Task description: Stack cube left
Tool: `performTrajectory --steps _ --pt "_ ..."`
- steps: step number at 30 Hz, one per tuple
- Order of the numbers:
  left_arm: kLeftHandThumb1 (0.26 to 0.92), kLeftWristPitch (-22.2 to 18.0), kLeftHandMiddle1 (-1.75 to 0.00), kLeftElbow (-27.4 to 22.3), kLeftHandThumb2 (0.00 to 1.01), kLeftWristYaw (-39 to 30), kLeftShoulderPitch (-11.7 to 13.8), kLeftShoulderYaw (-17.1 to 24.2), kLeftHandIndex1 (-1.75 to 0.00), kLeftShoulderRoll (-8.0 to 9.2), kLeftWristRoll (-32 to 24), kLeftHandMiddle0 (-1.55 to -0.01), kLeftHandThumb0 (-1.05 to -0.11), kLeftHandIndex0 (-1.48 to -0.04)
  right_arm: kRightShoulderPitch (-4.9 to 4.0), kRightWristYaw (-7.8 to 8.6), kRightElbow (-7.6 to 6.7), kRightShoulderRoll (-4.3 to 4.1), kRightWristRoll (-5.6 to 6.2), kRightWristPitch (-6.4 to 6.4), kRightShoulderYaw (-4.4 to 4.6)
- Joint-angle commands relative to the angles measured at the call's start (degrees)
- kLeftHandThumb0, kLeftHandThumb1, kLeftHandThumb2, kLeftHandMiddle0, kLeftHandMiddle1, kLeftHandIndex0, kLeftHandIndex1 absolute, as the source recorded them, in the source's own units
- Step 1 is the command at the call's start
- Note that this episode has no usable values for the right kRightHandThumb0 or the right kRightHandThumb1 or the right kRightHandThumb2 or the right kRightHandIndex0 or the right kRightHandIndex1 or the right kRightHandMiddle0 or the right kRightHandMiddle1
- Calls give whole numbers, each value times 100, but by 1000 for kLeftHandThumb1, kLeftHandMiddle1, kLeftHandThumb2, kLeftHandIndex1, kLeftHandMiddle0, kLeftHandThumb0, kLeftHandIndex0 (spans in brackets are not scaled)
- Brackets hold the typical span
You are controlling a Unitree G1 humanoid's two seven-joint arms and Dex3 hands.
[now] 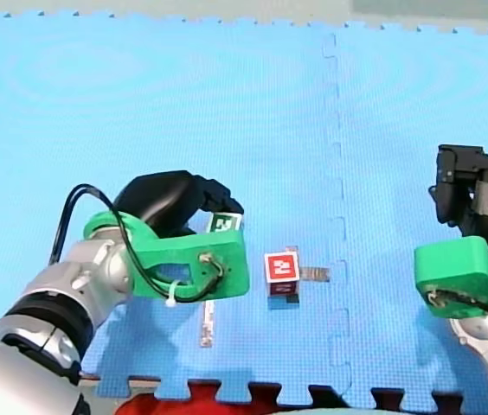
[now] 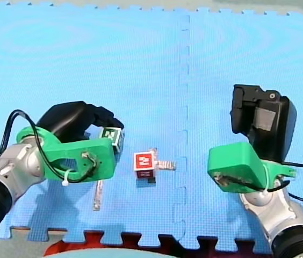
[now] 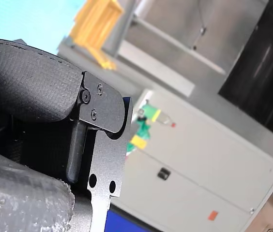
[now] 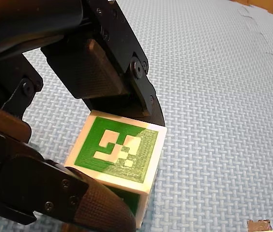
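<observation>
The left hand (image 2: pixel 72 121) has its fingers (image 4: pixel 95 72) clamped on the green cube (image 4: pixel 119 152), just beside the red cube (image 2: pixel 144 163) on the mat (image 2: pixel 141 64), apparently ready to stack, while the right hand (image 2: pixel 260 121) waits well apart.

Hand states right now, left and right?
Left hand: shut on green cube, beside red cube.
Right hand: cannot tell, over mat right side.
</observation>
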Motion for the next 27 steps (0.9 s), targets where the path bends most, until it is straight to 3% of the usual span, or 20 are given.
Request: performTrajectory --steps 1,5,10,15,20,27 --pt "876 -61 -1746 -13 7 -3 -28 40 -68 63 -38 -826 -488 -1216 20 -18 18 -25 1 -28 -9" --pt "875 -495 -1746 -244 3 30 -156 35 -61 345 -5 -780 -489 -1219 32 -38 39 -21 -10 -35 0" --pt "868 -901 -1746 -1000 0 -472 -297 142 -60 776 -142 -792 -490 -1229 44 -48 75 -16 -3 -54 -1" --pt "858 -1154 -1746 -1557 0 -117 -64 238 -57 1035 -89 -828 -490 -1240 22 -33 142 -5 33 -75 -15" --pt "850 -1206 -1746 -1908 0 -106 -10 330 -54 1163 -136 -841 -486 -1245 0 -23 194 2 48 -97 -22" --pt "840 -1109 -1746 -2235 0 -417 14 505 -52 1199 -323 -847 -487 -1252 -10 -33 227 13 43 -108 -19"
